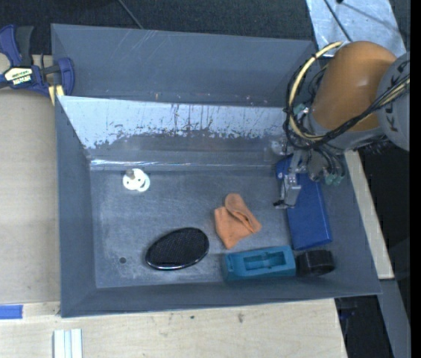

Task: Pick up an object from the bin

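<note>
**Gripper low at the right side of the bin, above a blue block**

The gripper (290, 187) hangs at the right side of the grey metal bin (195, 73), just below the back wall, under the arm's rounded orange cover (355, 80) with its looped cables. It sits over the upper left end of a blue flat rectangular block (311, 215), which lies lengthwise along the right wall. How far the claw is open cannot be told, and nothing can be seen in its hold. Whether it touches the block is also unclear.

Just below the block, in the lower right corner, lies a small black chunky piece (317, 261). Touching it on the left is a blue plastic box-shaped part with a recessed top (261, 263), lying along the front wall. An orange crumpled cloth (235, 221) rests left of the block, near the middle of the floor and just above the blue part. A black glossy oval object (177, 248) lies lower left of the cloth. A small white round thing (135, 180) sits well apart, at the upper left of the floor.
</note>
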`<state>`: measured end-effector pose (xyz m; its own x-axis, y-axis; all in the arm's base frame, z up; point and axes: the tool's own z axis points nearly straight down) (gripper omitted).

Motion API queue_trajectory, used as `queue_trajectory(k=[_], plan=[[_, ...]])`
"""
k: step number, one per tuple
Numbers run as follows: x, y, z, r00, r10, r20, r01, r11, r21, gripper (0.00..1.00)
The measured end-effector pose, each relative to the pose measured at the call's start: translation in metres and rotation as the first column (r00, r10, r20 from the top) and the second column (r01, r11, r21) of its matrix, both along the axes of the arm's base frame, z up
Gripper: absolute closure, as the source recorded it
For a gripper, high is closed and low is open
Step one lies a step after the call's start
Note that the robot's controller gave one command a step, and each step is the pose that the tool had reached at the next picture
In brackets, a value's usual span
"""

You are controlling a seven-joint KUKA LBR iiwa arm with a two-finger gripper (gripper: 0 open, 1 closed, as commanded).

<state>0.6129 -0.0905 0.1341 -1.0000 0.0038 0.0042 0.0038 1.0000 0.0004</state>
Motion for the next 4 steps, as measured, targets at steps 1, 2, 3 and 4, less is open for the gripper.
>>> queue_trajectory(k=[1,2,3,4], plan=[[0.002,0.000,0.005,1.000,0.002,0.008,-0.002,1.000,-0.001,0.00],[-0.005,0.043,-0.049,0.995,0.098,0.010,-0.098,0.995,-0.002,0.00],[-0.006,0.055,-0.036,0.997,0.073,0.003,-0.073,0.997,0.000,0.00],[-0.021,0.075,-0.028,0.990,-0.141,0.010,0.141,0.990,0.000,0.00]])
